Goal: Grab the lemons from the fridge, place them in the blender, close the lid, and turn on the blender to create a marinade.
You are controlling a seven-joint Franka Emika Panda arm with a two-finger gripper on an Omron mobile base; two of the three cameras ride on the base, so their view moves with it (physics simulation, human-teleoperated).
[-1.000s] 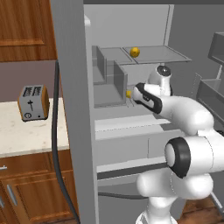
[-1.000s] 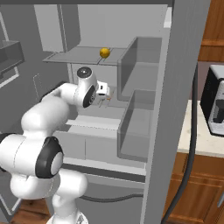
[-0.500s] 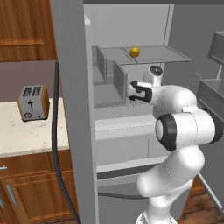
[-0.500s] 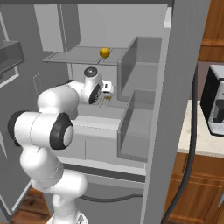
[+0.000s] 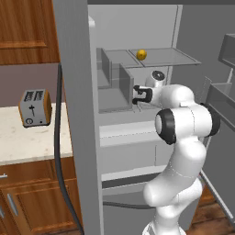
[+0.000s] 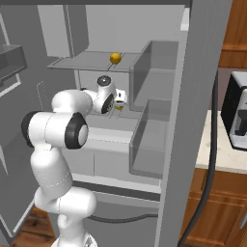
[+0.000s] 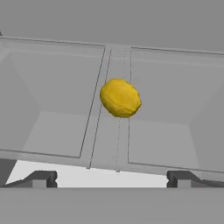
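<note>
The tall grey refrigerator (image 5: pixel 78 114) fills the middle of both base views, its thick door edge running down the centre-left of the left base view and its pale inner shelves open to the right of that. The white arm with dark joints (image 5: pixel 183 124) rises from the lower right of the left base view and bends into the fridge at mid height. A small silver toaster (image 5: pixel 34 108) stands on the pale counter at the left of that view, well apart from the work.

The two-finger gripper (image 5: pixel 136 95) sits at centre frame, reaching toward the back of the middle shelf. In the hand view its dark tips stand at the bottom corners, spread wide with nothing between them.

One small round yellow lemon (image 7: pixel 120 98) lies just above centre in the hand view, on the pale shelf floor ahead of the fingers and apart from them. The second yellow lemon (image 5: pixel 142 54) rests on the upper glass shelf, top centre of the left base view.

By my reading the task is at its start: both lemons are in the fridge, neither is gripped. Left to do: grasp each, carry them to the blender, close the lid, turn it on.
</note>
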